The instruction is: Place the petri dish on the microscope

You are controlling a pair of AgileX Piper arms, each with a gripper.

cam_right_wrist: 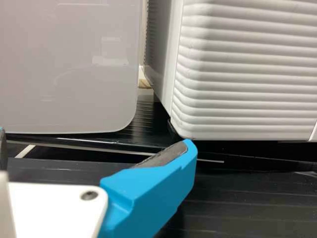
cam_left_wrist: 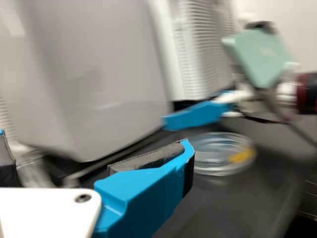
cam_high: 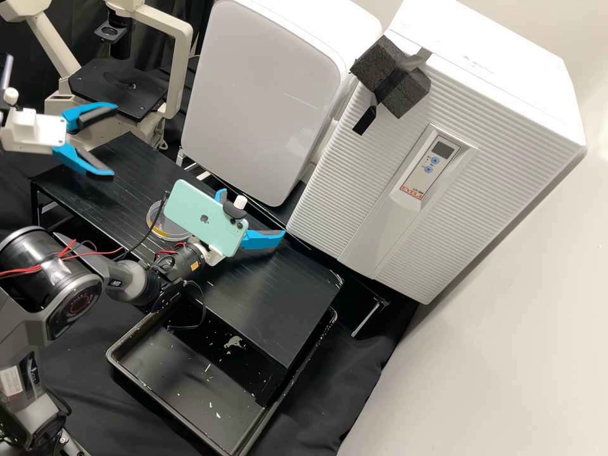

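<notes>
Nearby, phone (cam_high: pixel 201 215) partly hiding dish (cam_high: pixel 157 225), black tray (cam_high: pixel 180 373)

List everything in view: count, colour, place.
petri dish: 1, clear with yellow mark, on bench
bench: 1, black, centre
microscope: 1, cream with black stage, beyond bench
cabinets: 2, white, one smooth, one ribbed, behind bench
foam block: 1, dark grey, ribbed cabinet's top edge
tray: 1, black, below bench, pale scraps inside
cloth: black, around tray
phone: 1, mint green, on right arm
right arm: dark grey, red and black cables
left hand: white, blue fingers, near microscope
right hand: same colours, over bench
</notes>
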